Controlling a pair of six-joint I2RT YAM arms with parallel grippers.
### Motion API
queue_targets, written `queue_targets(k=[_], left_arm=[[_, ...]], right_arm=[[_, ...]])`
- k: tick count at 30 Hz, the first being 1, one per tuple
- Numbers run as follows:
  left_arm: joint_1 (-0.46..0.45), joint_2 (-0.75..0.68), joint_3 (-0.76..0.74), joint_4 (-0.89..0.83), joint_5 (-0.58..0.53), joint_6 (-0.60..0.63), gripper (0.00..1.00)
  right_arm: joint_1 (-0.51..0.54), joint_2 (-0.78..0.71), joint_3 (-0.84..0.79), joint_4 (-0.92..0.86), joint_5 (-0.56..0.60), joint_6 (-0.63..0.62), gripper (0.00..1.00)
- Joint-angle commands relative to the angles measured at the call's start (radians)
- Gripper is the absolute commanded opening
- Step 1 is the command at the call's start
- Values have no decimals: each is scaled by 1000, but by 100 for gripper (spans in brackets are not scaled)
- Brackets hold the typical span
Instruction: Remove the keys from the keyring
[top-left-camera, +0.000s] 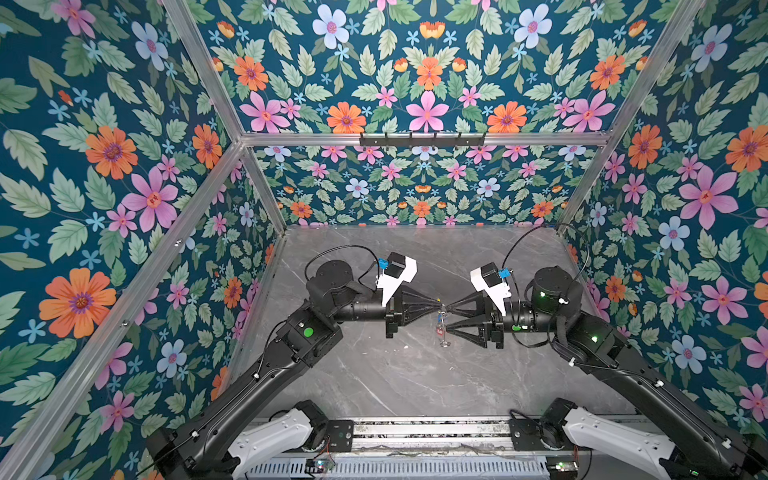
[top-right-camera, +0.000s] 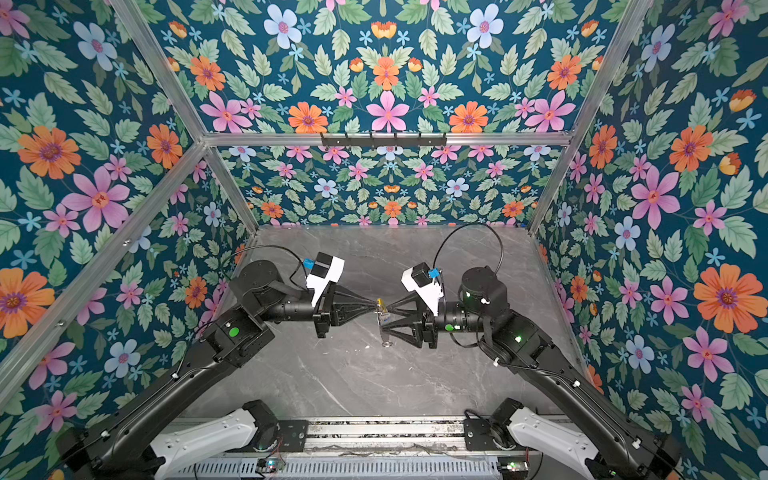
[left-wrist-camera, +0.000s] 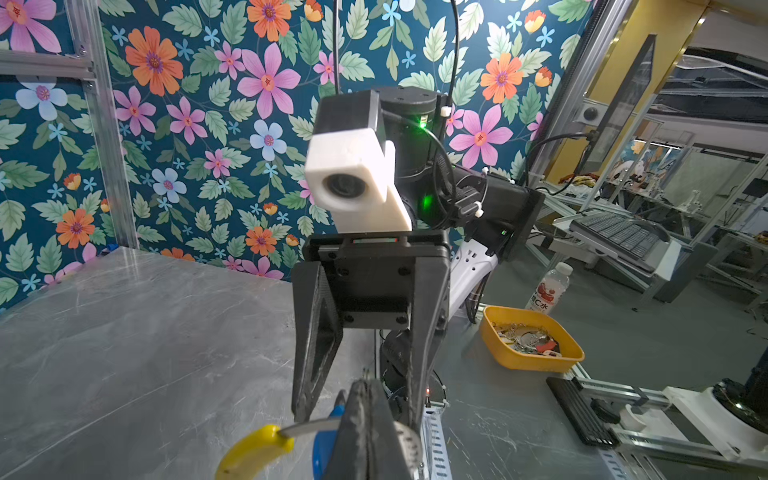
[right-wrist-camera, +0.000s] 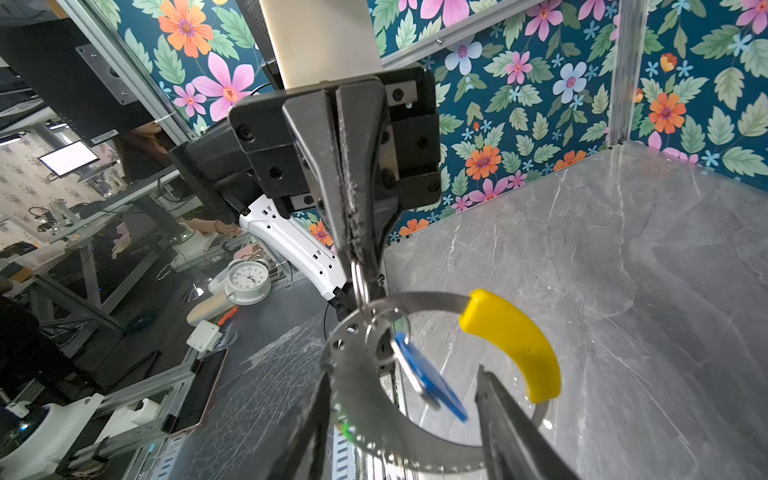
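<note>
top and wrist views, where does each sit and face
Both top views: high above the arm bases, looking down at the grey marble table; both arms show, left gripper and right gripper meeting.
Left wrist: on the left arm, looking past its shut fingers at the open right gripper.
Right wrist: on the right arm, facing, between its own fingers, the left gripper, shut on the flat dark grey keyring's split ring.
Shared by wrist views: the yellow arc.

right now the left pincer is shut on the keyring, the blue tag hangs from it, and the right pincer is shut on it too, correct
Not quite: the right pincer is open, its jaws standing apart in a top view. The rest holds in the right wrist view: the left pincer is shut on the keyring and the blue tag hangs from it.
</note>
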Motion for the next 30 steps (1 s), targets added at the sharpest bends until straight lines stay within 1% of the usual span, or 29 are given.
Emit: queue_targets(k=[1,3,6,9,18,22,23,26,28,30], left_arm=[[0,-2,-1,72,34,-14,0],[0,-2,-5,82,41,-20,0],[0,-2,-7,91,40,-25,0],[0,-2,-11,99,38,-29,0],[0,-13,-24,111,-2,-31,0],[-1,-24,-32,121,-34,-31,0],[0,-27,-36,123,-46,-32,0],[0,-44,-61,165,-80,-46,0],[0,-57,-90,214,-106,-60,0],[-1,-76,-133,299,-133,-88,0]], right_arm=[[2,12,5,46,-20,9,57],[1,20,10,49,-24,9,56],[2,36,19,58,-44,11,50],[1,47,28,65,-57,13,42],[1,58,37,69,-81,21,12],[2,62,38,70,-81,24,1],[2,62,39,68,-80,24,0],[2,66,44,71,-76,28,0],[2,72,49,73,-77,30,0],[1,80,59,78,-84,35,0]])
